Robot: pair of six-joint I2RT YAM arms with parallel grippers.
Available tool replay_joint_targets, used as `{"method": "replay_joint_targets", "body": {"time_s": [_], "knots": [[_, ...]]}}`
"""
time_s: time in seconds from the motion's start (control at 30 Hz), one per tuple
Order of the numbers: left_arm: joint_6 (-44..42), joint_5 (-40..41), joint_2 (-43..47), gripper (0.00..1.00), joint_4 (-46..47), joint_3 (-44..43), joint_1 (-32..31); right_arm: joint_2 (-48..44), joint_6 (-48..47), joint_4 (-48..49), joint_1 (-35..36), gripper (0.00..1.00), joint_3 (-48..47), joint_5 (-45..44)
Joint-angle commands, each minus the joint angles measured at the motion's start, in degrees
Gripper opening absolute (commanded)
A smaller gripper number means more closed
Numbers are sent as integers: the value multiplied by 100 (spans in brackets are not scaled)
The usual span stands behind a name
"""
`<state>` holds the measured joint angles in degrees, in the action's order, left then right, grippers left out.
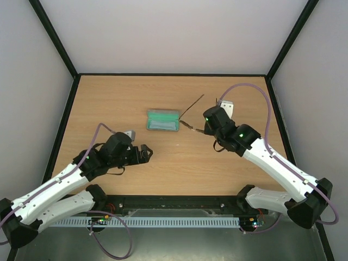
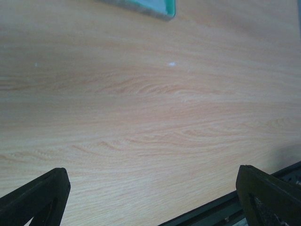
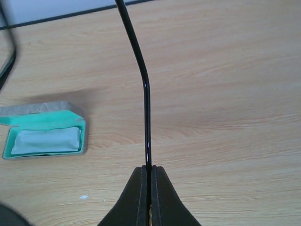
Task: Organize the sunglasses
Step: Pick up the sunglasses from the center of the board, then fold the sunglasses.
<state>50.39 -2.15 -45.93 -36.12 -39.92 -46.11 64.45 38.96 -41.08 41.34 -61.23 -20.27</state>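
Light wood-grain worktop [image 1: 163,179], boxed in on 3 sides by plain pale walls [image 1: 174,32]. Thin black frame bars [image 1: 54,37] run up the 2 back corners, with black trim round the worktop's edges. White slotted strip [image 1: 174,222] along the near side. Lighting's soft and even.

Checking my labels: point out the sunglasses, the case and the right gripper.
sunglasses [image 3: 146,108], right wrist view, the slim temple arm
case [image 3: 44,123], right wrist view, its green inner wall
right gripper [image 3: 149,169], right wrist view, between its shut fingertips
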Motion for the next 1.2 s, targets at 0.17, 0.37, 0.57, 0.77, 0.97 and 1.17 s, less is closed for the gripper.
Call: {"method": "replay_joint_targets", "body": {"time_s": [0.17, 0.37, 0.57, 0.77, 0.97, 1.17], "knots": [[-34, 718, -55, 100, -883, -1283, 61, 51, -853, -635, 588, 1, -952, -856], [-194, 743, -418, 100, -1140, -1867, 98, -358, -1057, 45, 656, 1, -735, -17], [-506, 949, -912, 100, -1191, -2231, 211, -694, -1323, 438, 735, 1, -209, 921], [-804, 1173, -1519, 100, -1042, -2508, 309, -689, -1358, 366, 928, 1, 88, 1180], [-1135, 1015, -2185, 99, -683, -2659, 384, -686, -1429, 288, 944, 1, 76, 1297], [-1194, 577, -2878, 99, -98, -2867, -60, -524, -1409, 277, 941, 1, 46, 1277]]}}
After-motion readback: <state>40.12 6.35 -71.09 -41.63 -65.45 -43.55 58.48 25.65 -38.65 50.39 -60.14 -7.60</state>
